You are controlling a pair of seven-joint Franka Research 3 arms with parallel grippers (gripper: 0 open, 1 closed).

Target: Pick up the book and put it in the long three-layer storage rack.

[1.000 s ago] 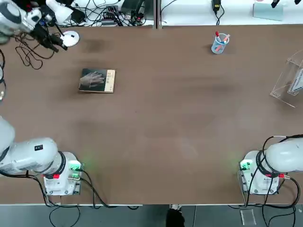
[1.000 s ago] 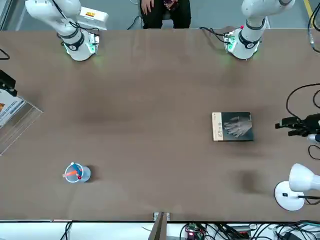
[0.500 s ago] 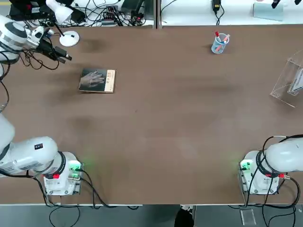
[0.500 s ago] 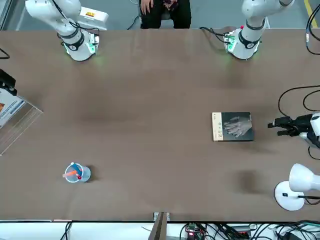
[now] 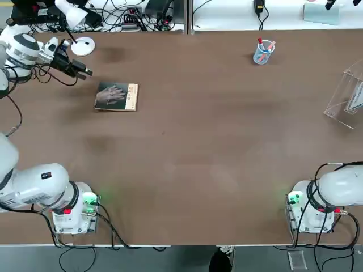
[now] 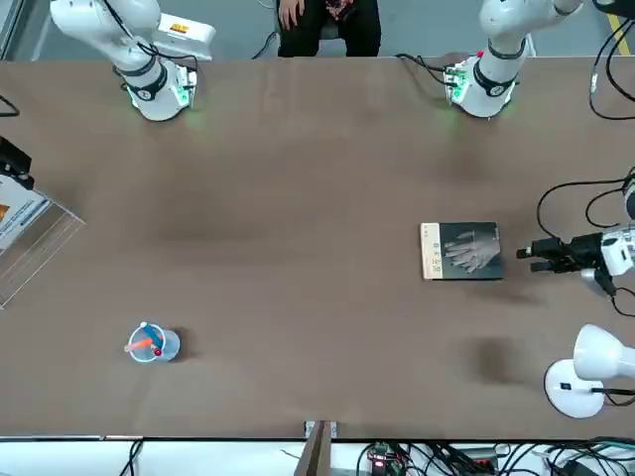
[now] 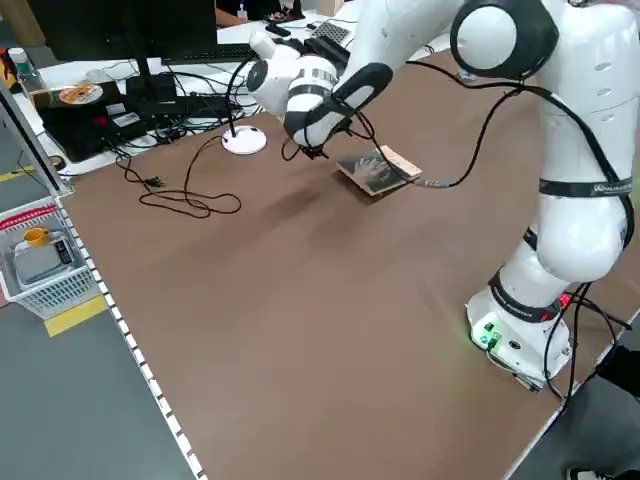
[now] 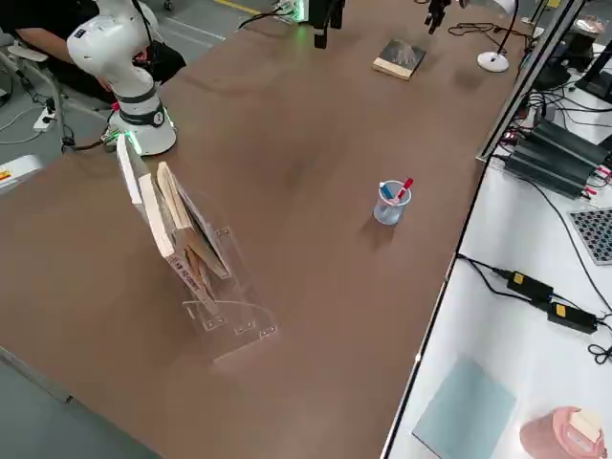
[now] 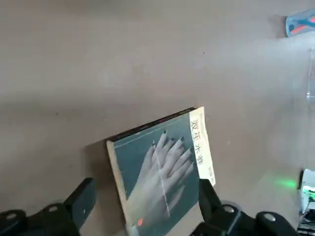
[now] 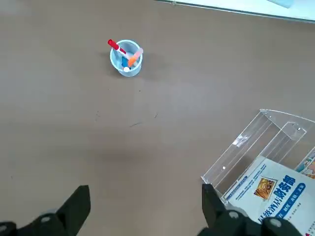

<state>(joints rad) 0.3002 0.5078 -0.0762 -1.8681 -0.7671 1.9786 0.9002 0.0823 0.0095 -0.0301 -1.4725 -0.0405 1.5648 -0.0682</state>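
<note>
**Left gripper poised beside the book**

Near the table's far left corner, the book (image 5: 116, 96) lies flat on the brown table (image 5: 204, 147), cover up, its tan lettered strip toward the table's middle. Just beside its outer edge hangs the left gripper (image 5: 83, 71), fingers spread wide and holding nothing; the wrist view shows the book (image 9: 160, 167) between the two fingers (image 9: 81, 199). A white desk lamp (image 5: 76, 22) stands close behind. Well apart, at the far right edge, sits the long three-layer storage rack (image 5: 346, 99), booklets already inside. A clear cup of pens (image 5: 263, 51) stands near it. The right gripper (image 10: 142, 209) is parked above that side, jaws wide and empty.
</note>
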